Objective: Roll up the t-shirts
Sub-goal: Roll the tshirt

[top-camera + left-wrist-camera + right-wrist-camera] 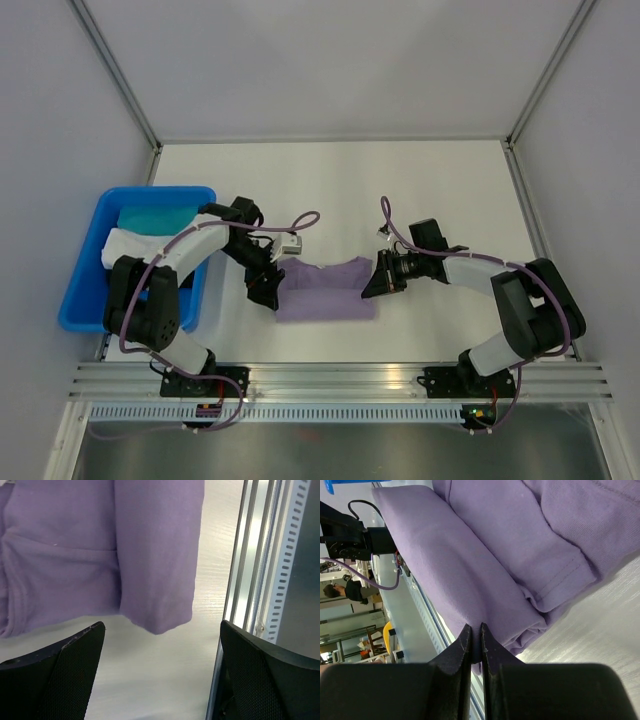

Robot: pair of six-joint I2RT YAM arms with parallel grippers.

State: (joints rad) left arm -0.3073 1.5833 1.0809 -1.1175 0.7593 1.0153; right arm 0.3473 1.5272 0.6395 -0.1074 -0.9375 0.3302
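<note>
A lavender t-shirt (325, 292) lies folded into a band on the white table between my two arms. At its left end my left gripper (266, 293) stands wide open, and the left wrist view shows bare table between the fingers, with the t-shirt (100, 555) just beyond them, untouched. My right gripper (372, 287) is at the t-shirt's right end. In the right wrist view its jaws are shut on a thin fold of the t-shirt (485, 565), pinched at the gripper tips (473, 636).
A blue bin (92, 290) at the table's left edge holds a teal cloth (155, 217) and a white cloth (128, 246). An aluminium rail (340, 380) runs along the near edge, on the near side of the left gripper. White walls enclose the table.
</note>
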